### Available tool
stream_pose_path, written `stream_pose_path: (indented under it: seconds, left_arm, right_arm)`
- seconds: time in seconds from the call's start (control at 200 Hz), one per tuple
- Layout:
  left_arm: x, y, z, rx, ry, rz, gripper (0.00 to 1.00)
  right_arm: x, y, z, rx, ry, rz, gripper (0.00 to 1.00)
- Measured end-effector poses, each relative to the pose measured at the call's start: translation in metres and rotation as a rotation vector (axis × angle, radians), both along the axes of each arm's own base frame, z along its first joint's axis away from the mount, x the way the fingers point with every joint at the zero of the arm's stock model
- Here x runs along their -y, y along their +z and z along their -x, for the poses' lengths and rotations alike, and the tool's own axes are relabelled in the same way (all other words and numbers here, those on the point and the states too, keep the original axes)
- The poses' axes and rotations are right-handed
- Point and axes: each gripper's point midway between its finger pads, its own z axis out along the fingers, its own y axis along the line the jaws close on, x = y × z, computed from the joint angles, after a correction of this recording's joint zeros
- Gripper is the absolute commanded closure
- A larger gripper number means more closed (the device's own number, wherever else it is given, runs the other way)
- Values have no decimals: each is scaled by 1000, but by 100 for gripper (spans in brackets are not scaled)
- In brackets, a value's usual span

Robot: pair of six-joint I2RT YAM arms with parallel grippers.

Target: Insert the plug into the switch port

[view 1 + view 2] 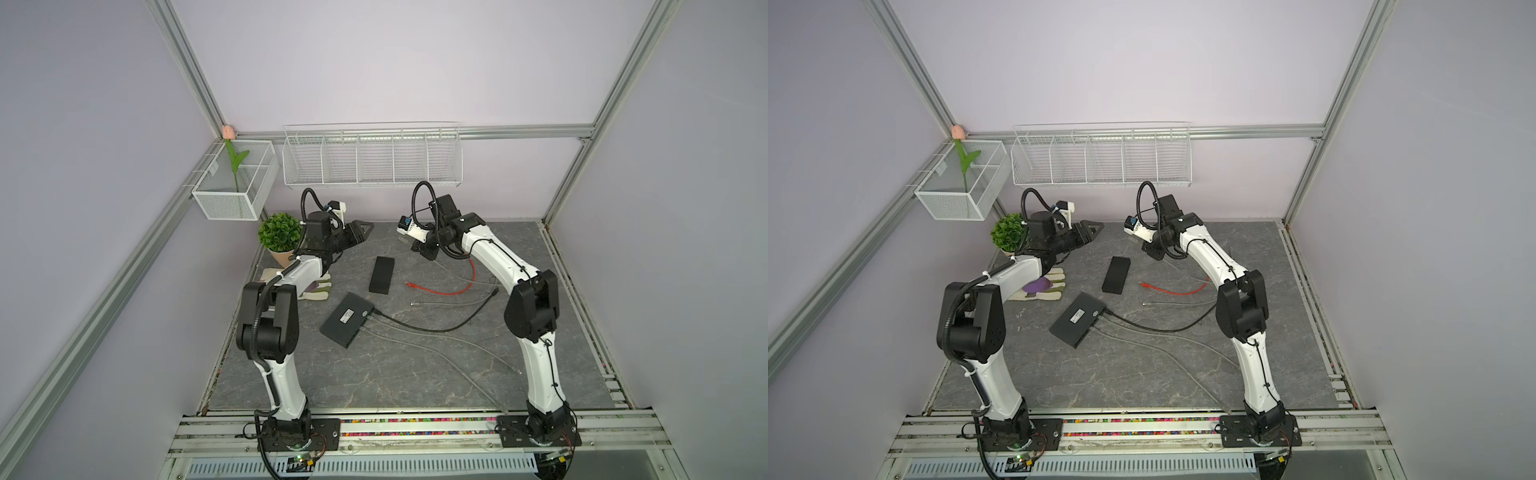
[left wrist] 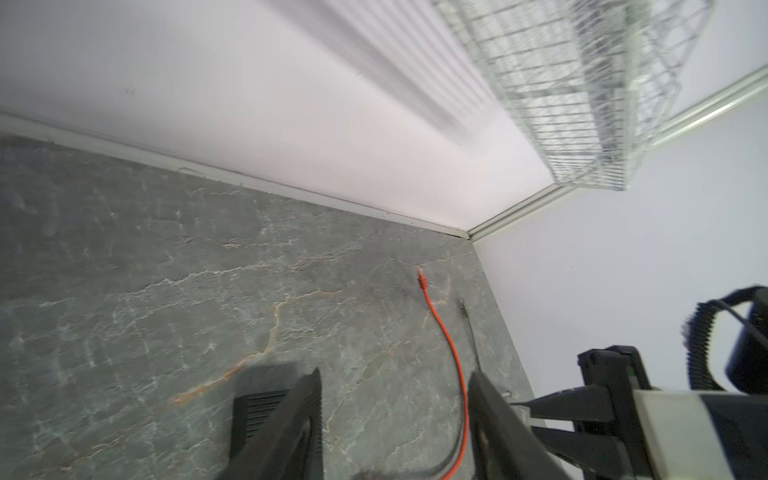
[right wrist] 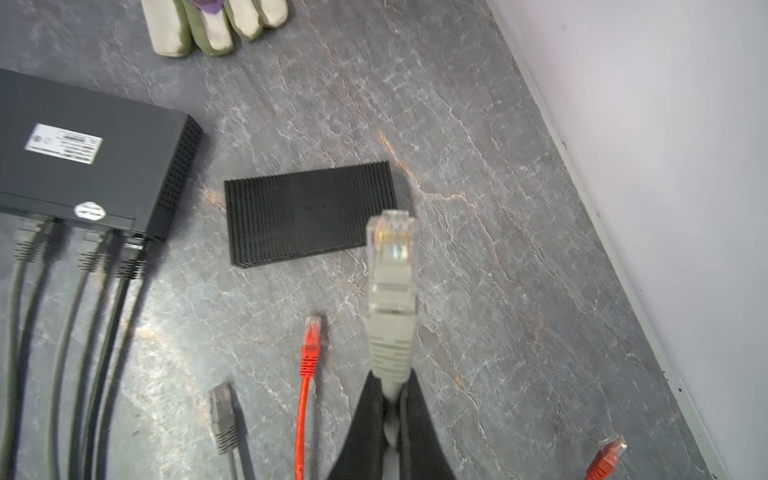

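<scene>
**Operator:** Where is the plug?

**Arm:** The gray plug (image 3: 390,266) is raised off the desk (image 3: 519,249), clear tip forward. My right hand (image 3: 390,388) is clamped on it just behind the boot. It hangs near the far side of the desk, well apart from the switch (image 3: 91,158).

**Operator:** Which step is this?

**Arm:** Transport, in my judgement. Pickup is done and insertion has not begun. My left hand (image 2: 395,415) is partly open and holds nothing.

**Operator:** What does the next move call for?

**Arm:**
1. Carry the plug past the ribbed black box (image 3: 309,212) to the switch's port side, where other cables (image 3: 89,257) already sit.
2. Locate a free port. I cannot tell from here which is free.
3. Square the tip to that port, then push straight in.

My left hand may need to brace the switch.
</scene>
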Motion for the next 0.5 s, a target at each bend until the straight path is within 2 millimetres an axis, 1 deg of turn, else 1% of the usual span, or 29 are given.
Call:
stream_pose_path:
  seconds: [0.095, 0.185, 0.24, 0.345, 0.41, 0.5]
  left_arm:
    - [0, -34, -4, -73, 10, -31, 46]
    - [0, -59, -6, -130, 15, -58, 47]
    - [1, -67, -8, -147, 18, -72, 47]
    - [7, -77, -10, -160, 10, -96, 48]
    - [13, -80, -10, -166, 0, -107, 49]
    - [23, -85, -10, -166, -18, -122, 50]
  right_arm:
    - [5, -22, -2, -65, 3, 73, 93]
    - [11, -44, 3, -128, 11, 136, 93]
    - [16, -57, 9, -164, 12, 179, 93]
    - [25, -78, 19, -221, 22, 255, 93]
    - [28, -86, 24, -243, 27, 287, 94]
    - [31, -92, 27, -260, 34, 318, 93]
